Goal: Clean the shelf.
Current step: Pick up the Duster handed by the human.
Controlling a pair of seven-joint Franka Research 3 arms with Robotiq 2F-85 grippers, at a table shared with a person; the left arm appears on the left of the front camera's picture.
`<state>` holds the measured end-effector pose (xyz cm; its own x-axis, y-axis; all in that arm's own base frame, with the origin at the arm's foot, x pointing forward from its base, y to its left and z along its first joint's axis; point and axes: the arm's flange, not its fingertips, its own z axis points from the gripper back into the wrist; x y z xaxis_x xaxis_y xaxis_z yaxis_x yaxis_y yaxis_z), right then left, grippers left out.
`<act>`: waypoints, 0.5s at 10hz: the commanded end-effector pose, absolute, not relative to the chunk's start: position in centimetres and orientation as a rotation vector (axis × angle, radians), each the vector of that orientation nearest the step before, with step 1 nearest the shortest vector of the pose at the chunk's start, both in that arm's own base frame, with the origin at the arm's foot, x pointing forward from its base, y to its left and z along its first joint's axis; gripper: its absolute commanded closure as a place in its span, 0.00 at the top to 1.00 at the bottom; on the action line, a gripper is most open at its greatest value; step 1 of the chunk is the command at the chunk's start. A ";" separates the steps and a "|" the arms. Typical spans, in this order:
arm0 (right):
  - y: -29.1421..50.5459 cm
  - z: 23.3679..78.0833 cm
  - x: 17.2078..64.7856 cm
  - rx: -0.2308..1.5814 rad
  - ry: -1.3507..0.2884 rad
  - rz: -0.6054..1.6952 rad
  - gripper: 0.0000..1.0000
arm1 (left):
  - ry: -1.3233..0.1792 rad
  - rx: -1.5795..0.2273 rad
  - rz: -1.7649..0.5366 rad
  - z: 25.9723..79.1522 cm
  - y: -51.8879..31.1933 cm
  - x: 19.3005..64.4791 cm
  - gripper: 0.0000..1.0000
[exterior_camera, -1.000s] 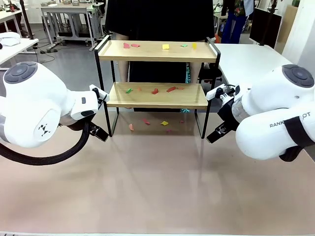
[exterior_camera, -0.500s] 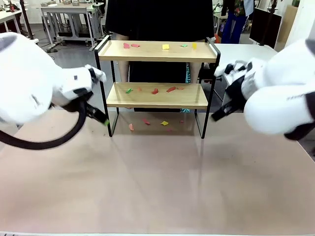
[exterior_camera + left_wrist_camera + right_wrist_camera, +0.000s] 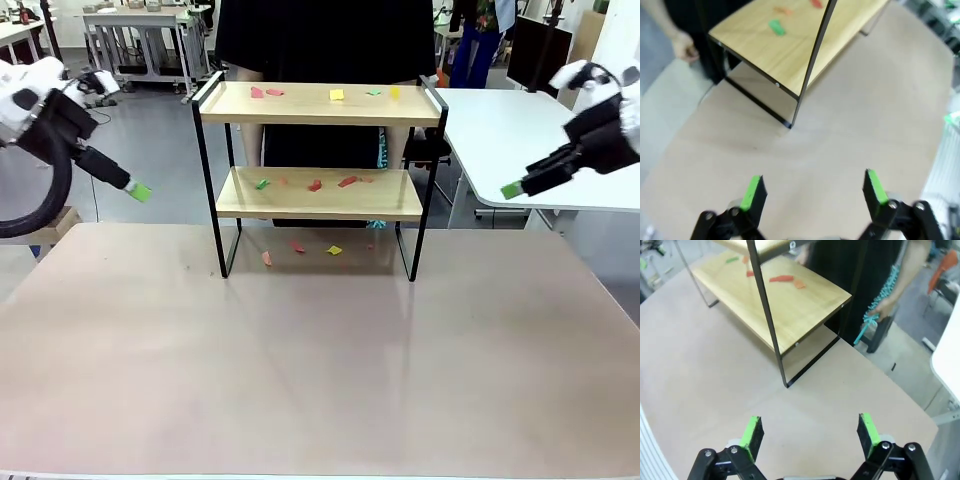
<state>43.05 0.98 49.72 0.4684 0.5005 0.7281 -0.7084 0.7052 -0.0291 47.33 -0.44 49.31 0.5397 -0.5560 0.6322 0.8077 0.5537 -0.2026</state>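
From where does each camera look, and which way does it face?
Front view: robot's side, facing across the beige table at the two-tier wooden shelf in black metal frame and a person; left tool and right tool show.
Left wrist view: high, looking down past the open left tool at the shelf's end.
Right wrist view: same past the right tool, opposite end.
Wrist views share the lower board.

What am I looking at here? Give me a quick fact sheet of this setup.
Shelf: two-tier wooden rack, standing on the table
Mess: coloured scraps on both boards and on the table beneath
Left arm fingers: open, empty, raised left of the shelf
Right arm fingers: open, empty, raised right of the shelf
Person: standing behind the shelf
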 end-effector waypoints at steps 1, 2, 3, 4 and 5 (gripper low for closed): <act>-3.3 47.2 46.8 0.375 -0.826 0.914 1.00 | -0.553 -0.636 -0.974 46.7 2.9 52.3 1.00; -5.2 46.1 47.6 0.410 -0.852 0.954 1.00 | -0.587 -0.693 -1.013 45.5 4.5 53.4 1.00; -7.1 44.3 48.5 0.417 -0.919 1.086 1.00 | -0.652 -0.756 -1.044 43.9 6.0 54.0 1.00; -8.1 43.4 49.4 0.419 -0.942 1.101 1.00 | -0.698 -0.754 -1.068 43.0 6.7 54.3 1.00; -8.7 42.9 49.8 0.431 -0.971 1.079 1.00 | -0.722 -0.761 -1.062 42.5 7.0 54.7 1.00</act>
